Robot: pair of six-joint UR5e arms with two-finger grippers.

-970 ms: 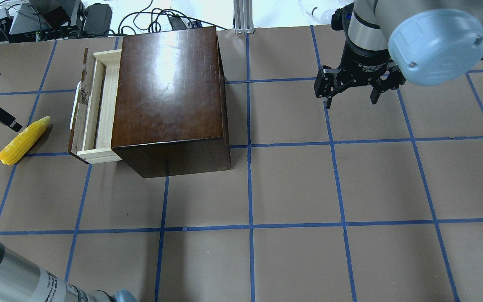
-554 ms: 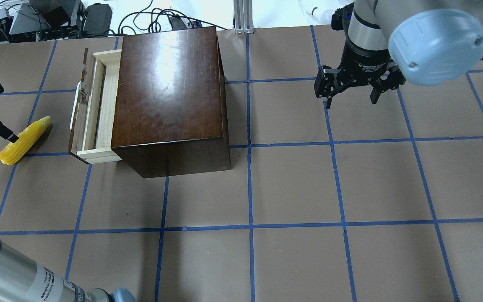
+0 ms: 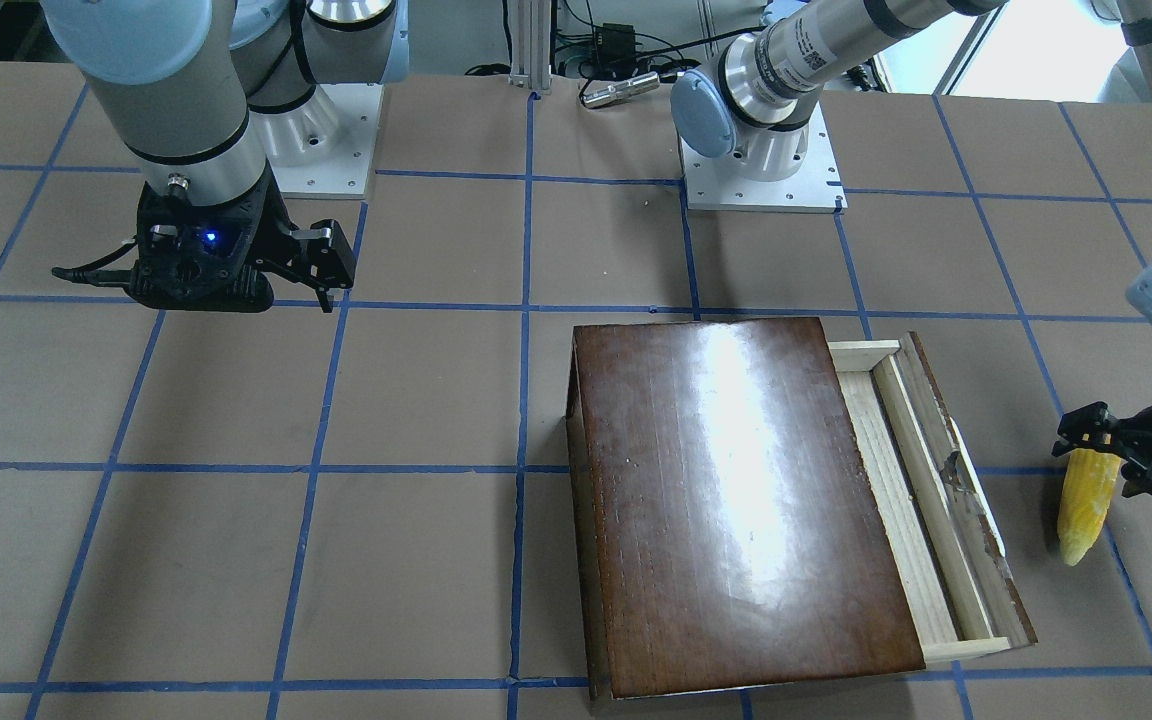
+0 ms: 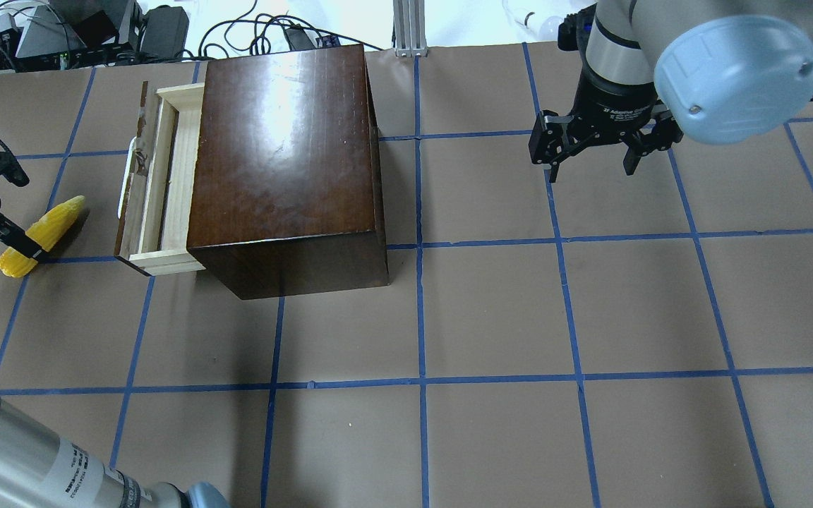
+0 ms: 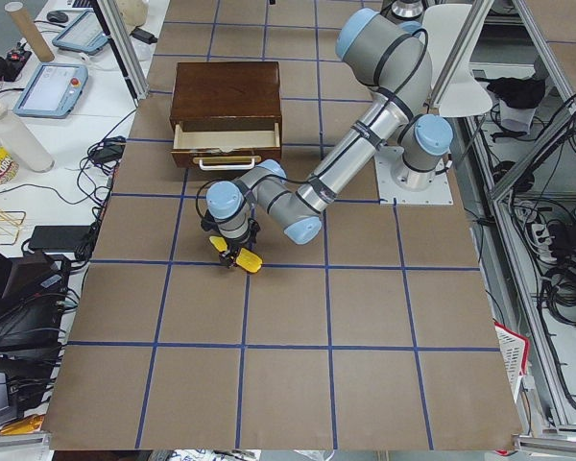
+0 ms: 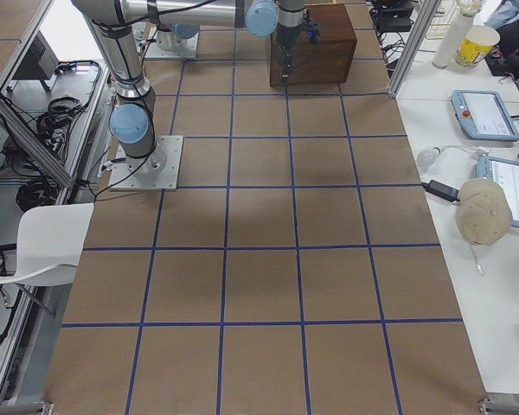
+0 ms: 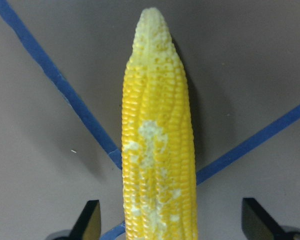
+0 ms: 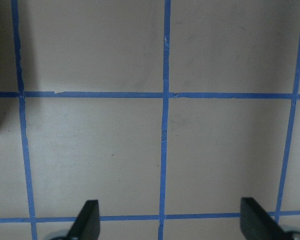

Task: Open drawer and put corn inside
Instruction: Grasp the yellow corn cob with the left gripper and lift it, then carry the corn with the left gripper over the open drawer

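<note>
Corn [image 7: 157, 150] lies between the wide-spread fingers [image 7: 90, 222] of the lowered left gripper [image 7: 172, 221], not squeezed. Right gripper [image 4: 591, 171] hangs spread, holding nothing. Drawer [image 4: 166, 183] sits partly out, bare wood inside.

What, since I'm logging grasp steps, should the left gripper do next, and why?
Probably shut the left gripper on the corn: its open jaws straddle the cob's thick end with gaps either side, and the drawer already stands pulled out.

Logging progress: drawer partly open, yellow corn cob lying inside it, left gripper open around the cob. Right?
No: the bumpy yellow corn cob lies on the table beside the pale wooden drawer, not inside, per the overhead view. Drawer partly open, left gripper open around the cob.
</note>
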